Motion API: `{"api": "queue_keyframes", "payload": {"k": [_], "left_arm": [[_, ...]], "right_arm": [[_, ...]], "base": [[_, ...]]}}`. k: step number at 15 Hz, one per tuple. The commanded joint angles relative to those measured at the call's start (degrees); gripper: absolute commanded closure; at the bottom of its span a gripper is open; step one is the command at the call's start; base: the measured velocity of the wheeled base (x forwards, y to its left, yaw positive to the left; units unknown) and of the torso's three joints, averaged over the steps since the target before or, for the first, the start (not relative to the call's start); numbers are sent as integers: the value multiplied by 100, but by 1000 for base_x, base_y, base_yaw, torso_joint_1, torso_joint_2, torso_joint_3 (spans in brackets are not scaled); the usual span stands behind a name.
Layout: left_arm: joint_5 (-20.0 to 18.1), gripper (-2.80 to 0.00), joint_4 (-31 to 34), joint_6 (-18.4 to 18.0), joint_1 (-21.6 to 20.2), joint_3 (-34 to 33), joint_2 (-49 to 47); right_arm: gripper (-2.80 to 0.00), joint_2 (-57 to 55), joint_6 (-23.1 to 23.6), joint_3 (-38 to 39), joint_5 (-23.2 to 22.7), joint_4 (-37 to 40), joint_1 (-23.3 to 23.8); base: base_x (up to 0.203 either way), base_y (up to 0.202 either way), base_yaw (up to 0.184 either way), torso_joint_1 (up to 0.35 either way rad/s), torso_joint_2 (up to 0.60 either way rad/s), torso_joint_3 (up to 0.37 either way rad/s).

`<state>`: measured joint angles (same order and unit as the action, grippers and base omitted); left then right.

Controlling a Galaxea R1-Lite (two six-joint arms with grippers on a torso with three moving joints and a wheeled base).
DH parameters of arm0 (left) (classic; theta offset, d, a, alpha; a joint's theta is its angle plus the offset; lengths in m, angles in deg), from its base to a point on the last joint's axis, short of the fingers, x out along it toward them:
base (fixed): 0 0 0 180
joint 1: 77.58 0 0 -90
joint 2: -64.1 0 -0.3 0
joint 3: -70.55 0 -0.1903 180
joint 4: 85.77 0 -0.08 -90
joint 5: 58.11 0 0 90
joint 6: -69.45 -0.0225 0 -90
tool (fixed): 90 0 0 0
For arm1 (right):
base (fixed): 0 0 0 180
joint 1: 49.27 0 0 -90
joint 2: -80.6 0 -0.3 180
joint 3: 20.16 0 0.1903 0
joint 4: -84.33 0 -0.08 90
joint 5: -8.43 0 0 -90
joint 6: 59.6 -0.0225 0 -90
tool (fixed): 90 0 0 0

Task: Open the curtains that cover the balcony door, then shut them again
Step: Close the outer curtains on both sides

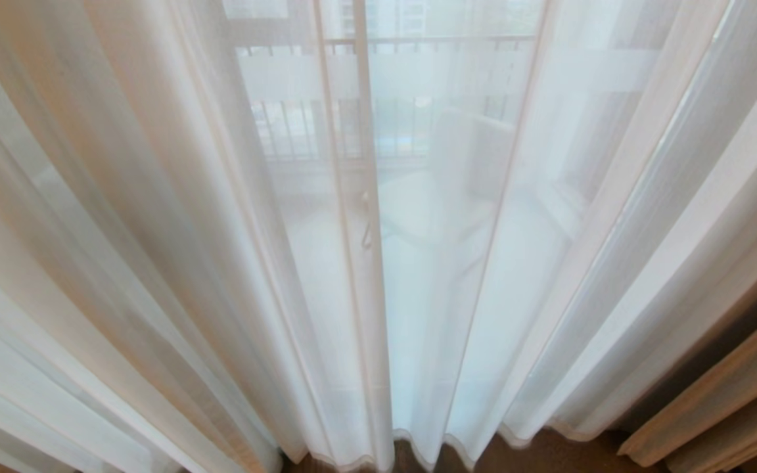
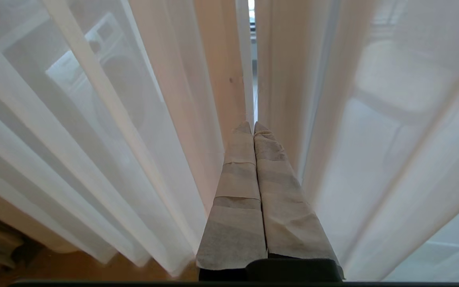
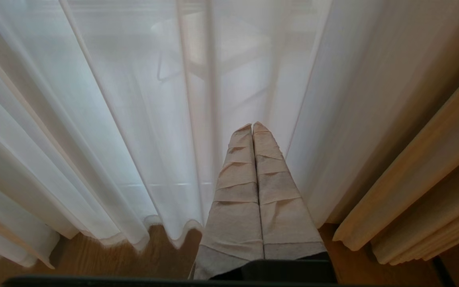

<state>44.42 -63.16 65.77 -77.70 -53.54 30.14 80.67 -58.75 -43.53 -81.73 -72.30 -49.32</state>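
Note:
The sheer white curtains [image 1: 155,230] hang drawn across the whole head view, their hems just above the floor. Through them the balcony door [image 1: 345,131] shows dimly as an upright frame with a handle. Neither arm appears in the head view. In the left wrist view my left gripper [image 2: 253,125] is shut and empty, its taped fingers pointing at a narrow slit [image 2: 254,59] between two sheer edges. My right gripper [image 3: 252,125] is shut and empty too, low in front of the sheer curtains [image 3: 134,119], close to their hem.
Heavy beige drapes [image 1: 713,407] are bunched at the right, also beside my right gripper [image 3: 424,179]. Wooden floor [image 3: 106,255] shows under the hems. A pale chair shape [image 1: 457,177] and a balcony railing [image 1: 418,43] stand behind the sheer.

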Motion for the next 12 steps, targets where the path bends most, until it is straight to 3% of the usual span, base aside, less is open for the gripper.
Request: {"api": "queue_keyframes", "payload": {"k": [1,8,12], "left_arm": [[-225,0,-12,-1,-54,-597,500],[-1004,0,2,-6,-157,-2220,1888],[-1534,0,-304,-48,-147,-3102,2090]], "right_arm": [[0,-7,3,0,-2,0,-4],[0,-7,3,0,-2,0,-4],[0,-7,3,0,7,0,-4]], "base": [[0,0,0,0,0,0],[0,0,0,0,0,0],[0,0,0,0,0,0]]}}
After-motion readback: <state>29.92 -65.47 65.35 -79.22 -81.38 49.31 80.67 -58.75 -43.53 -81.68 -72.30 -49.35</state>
